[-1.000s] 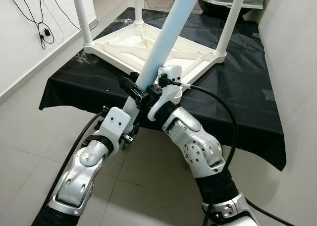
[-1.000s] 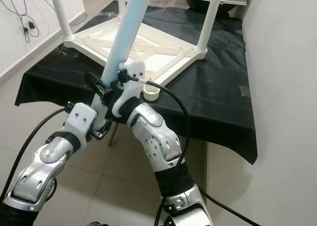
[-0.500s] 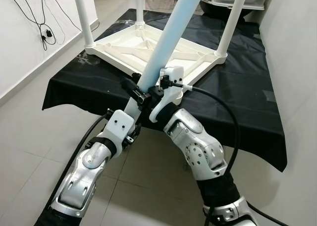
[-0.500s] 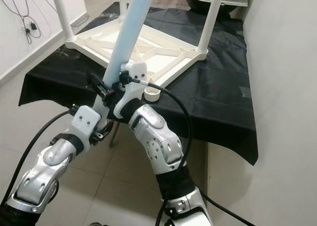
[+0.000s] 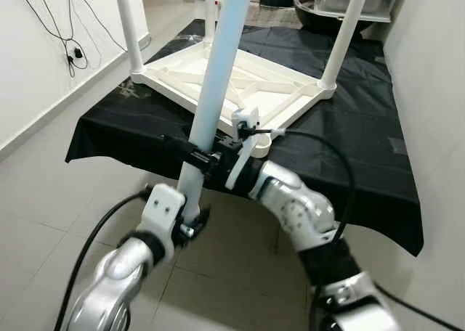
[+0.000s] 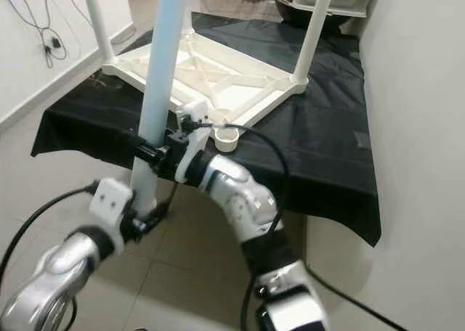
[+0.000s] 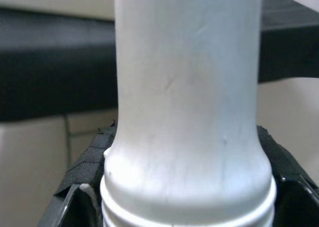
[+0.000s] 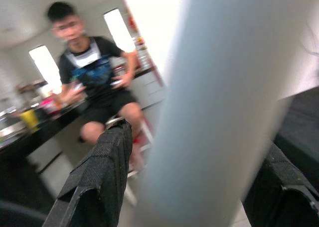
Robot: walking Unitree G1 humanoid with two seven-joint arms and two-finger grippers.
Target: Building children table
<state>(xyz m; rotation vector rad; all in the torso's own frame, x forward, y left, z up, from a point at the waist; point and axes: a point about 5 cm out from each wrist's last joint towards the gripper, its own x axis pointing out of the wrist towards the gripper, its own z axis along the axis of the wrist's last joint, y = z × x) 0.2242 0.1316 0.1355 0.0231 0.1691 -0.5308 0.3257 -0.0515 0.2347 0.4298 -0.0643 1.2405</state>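
Two grippers round one pale-blue table leg (image 5: 218, 77), held close to upright in front of the black-draped bench (image 5: 363, 149).

Left gripper (image 5: 190, 213) is closed round the leg's lower end, just above its ribbed collar; the left wrist view shows a black finger (image 7: 82, 174) pressed against each side. Right gripper (image 5: 200, 157) is open round the same leg just above the left one, a finger (image 8: 107, 172) on each side. Beyond both grippers, on the black cloth, lies the white tabletop (image 5: 240, 84) upside down, three white legs (image 5: 129, 27) already standing up from its corners. The near corner socket (image 6: 226, 138) sits just beyond the right wrist. Right wrist view: a seated person (image 8: 94, 82), blurred, in the background.
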